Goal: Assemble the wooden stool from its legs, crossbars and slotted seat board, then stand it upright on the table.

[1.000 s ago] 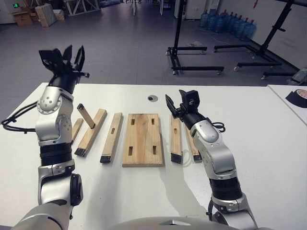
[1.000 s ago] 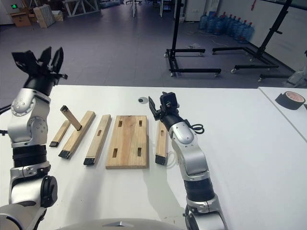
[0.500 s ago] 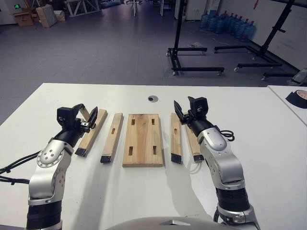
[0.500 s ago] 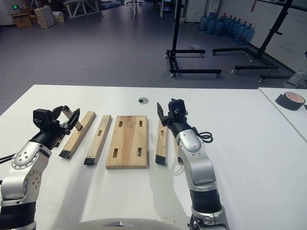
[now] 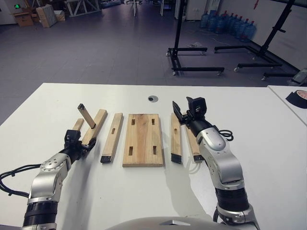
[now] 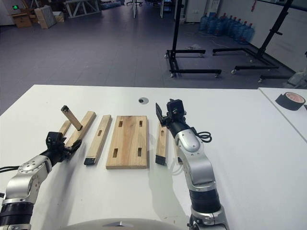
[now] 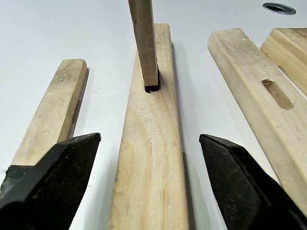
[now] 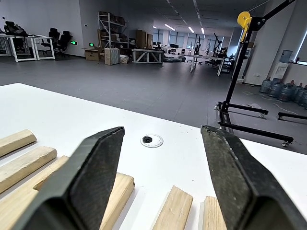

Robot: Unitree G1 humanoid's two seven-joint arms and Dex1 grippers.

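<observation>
L gripper released, jaws wide, low over the desk. It straddles the near end of a leg, fingers clear of the leg's sides. Just ahead of it a crossbar stands tilted in that leg's slot. A short bar lies by one finger and a 2nd slotted leg by the other. R gripper is also released, hovering over the far ends of 2 more pieces. Seat board lies flat on the desk betw. both grippers.
</observation>
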